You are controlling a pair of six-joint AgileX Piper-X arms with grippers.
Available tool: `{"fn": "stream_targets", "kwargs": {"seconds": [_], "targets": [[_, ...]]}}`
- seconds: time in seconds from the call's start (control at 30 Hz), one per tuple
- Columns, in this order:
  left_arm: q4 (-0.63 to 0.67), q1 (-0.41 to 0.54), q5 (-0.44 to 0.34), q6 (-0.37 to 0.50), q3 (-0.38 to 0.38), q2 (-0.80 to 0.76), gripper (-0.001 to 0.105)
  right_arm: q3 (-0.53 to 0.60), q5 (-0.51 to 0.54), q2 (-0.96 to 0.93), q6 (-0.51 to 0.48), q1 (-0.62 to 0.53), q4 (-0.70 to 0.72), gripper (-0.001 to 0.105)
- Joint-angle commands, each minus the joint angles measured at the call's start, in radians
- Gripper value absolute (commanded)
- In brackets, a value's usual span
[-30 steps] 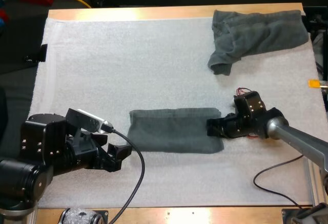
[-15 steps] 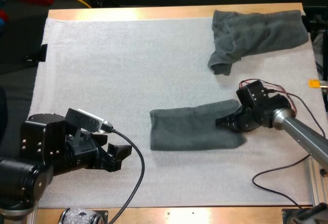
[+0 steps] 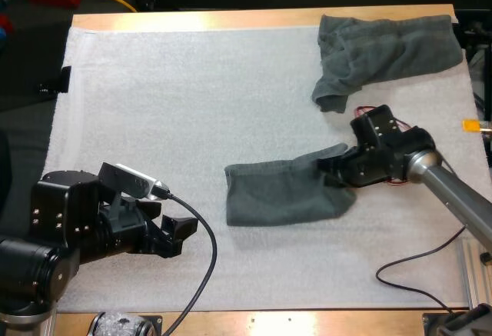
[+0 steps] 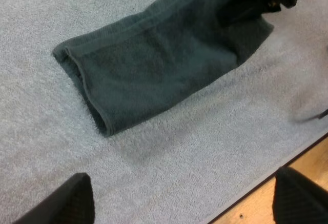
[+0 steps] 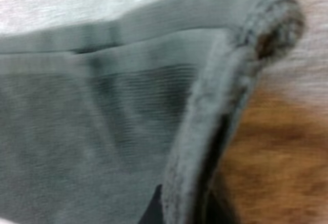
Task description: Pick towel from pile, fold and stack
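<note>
- Pinching the right end of the folded towel [image 3: 280, 194], the right gripper [image 3: 332, 174] has its two fingers pressed on the cloth from both sides. The right wrist view shows the towel's thick hem running in between them.
- That end of the folded towel is bunched up at the right gripper. The rest lies flat on the mat [image 3: 192, 105], near the middle and a little toward the right arm's side.
- The left gripper [image 3: 183, 232] hangs over the near left part of the mat, well apart from the folded towel. Its fingers [image 4: 66, 203] stand spread with nothing between them.
- A crumpled towel [image 3: 380, 55] lies at the far right corner of the mat, apart from the folded towel. Its lower flap is near the right arm's wrist but not touching it.
- The wooden table [image 3: 231, 19] shows as a strip beyond the mat's far edge.
</note>
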Motion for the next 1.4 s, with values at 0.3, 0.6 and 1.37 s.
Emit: {"fn": "stream_targets", "kwargs": {"seconds": [0.3,0.6,1.37], "targets": [[0.0,0.001,0.008,-0.004,-0.005,-0.004,0.069,-0.007,-0.024,0.0,0.189,0.131,-0.192,0.001],[0.0,0.001,0.008,-0.004,-0.005,-0.004,0.069,-0.007,-0.088,0.089,0.277,0.195,-0.288,0.001],[0.0,0.001,0.008,-0.004,-0.005,-0.004,0.069,-0.007,-0.148,0.233,0.452,0.234,-0.503,0.001]]}}
